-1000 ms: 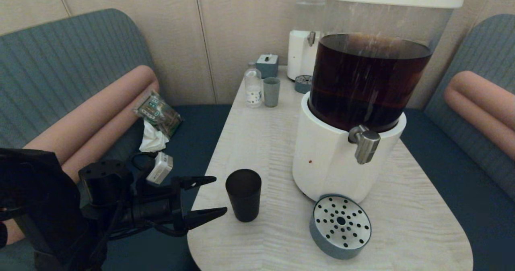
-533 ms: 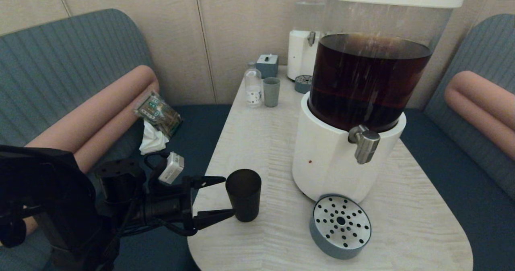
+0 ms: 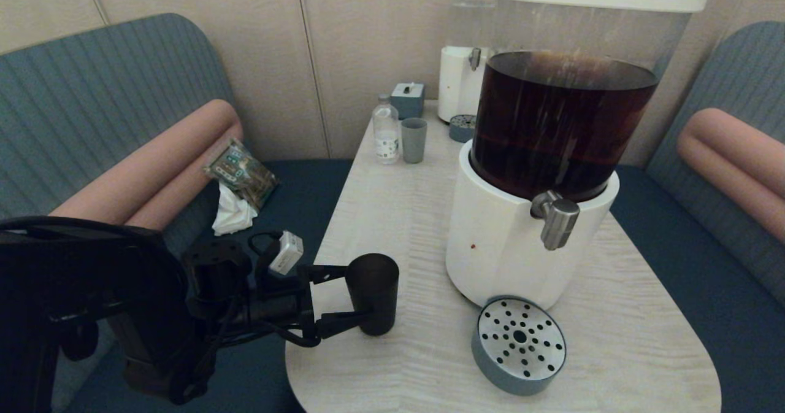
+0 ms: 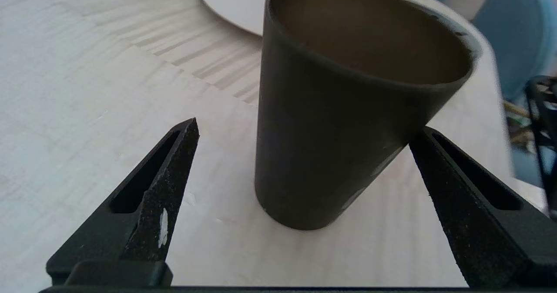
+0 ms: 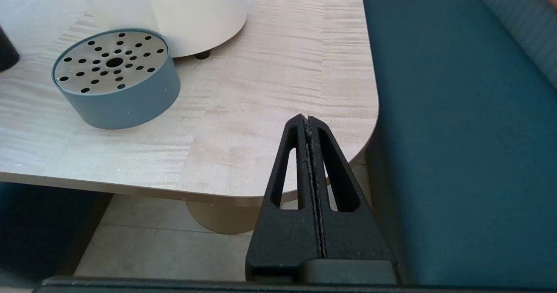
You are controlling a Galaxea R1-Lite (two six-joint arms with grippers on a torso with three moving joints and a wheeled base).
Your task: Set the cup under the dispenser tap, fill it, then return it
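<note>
Nearest us, our left gripper reaches in from the table's near left edge with its jaws spread wide on either side of the small matte black tapered cup, which stands on the pale wood-grain table. In the left wrist view one black fingertip looks to be touching the cup wall while the other fingertip is apart from it, and the cup appears to lean. That is our main worry: if the jaws close off-centre, the touching finger may push the light cup over or skid it along the table before the other finger arrives. To the right of the cup and a little nearer us lies the round grey-blue drip tray with a perforated steel top, and above it hangs the short brushed-steel dispenser tap on the big white-based dispenser with its dark brown tank; a loose grip could let the cup slip on the way there. Our right gripper, fingers pressed together and holding nothing, is parked off the table's near right corner. Farther back stands a pale grey-blue tumbler.
</note>
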